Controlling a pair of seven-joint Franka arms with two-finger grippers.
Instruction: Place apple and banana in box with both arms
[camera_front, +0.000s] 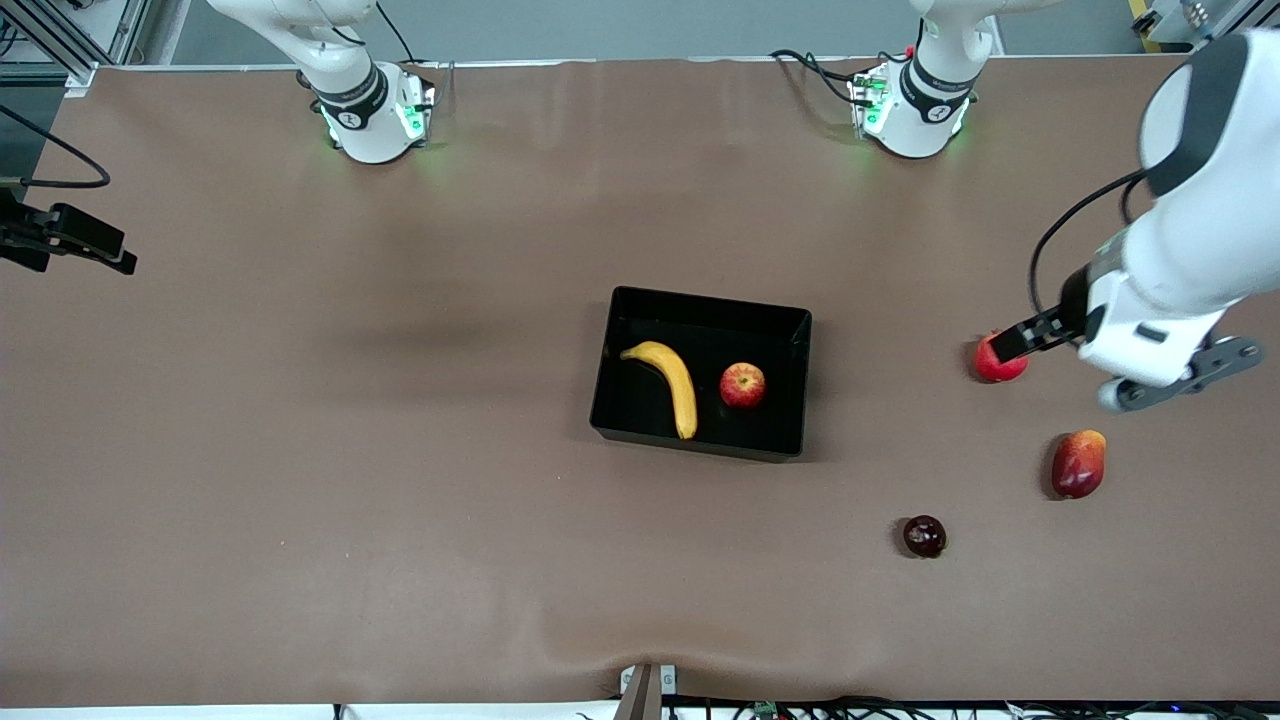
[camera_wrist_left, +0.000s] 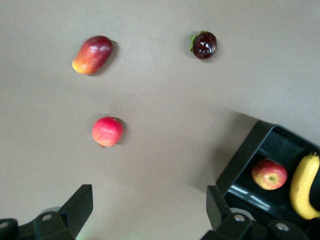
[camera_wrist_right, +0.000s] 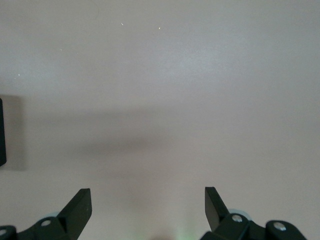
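While black fingers (camera_front: 1025, 337) partly hide pinkish fruit (camera_front: 992, 366), box (camera_front: 700, 305) holds banana (camera_front: 672, 381), apple (camera_front: 743, 385).

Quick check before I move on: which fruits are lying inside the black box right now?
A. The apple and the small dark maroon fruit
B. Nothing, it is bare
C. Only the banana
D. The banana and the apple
D: in the front view the banana and the apple lie side by side, apart from each other, on the floor of the box, while the other three fruits sit out on the table toward the left arm's end.
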